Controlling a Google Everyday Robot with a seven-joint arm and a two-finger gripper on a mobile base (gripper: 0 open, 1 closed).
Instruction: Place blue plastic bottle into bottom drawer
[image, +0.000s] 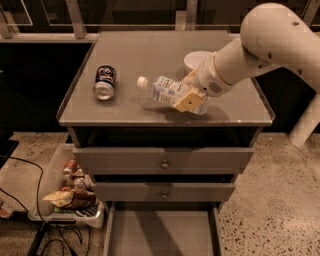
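Note:
The blue plastic bottle (167, 90), clear with a white cap and a pale blue-white label, is tilted with its cap toward the left, over the front middle of the cabinet top. My gripper (190, 99) is shut on the bottle's right end, with a tan fingertip pad (186, 101) across it. The arm reaches in from the upper right. The bottom drawer (162, 235) stands pulled out at the foot of the cabinet, its grey floor bare.
A dark blue-and-silver can (104, 82) lies on its side at the left of the cabinet top (130, 52). A white bowl (196, 61) sits behind the arm. Two upper drawers with round knobs (163, 163) are shut. A plastic bin of snacks (70, 192) stands on the floor at the left.

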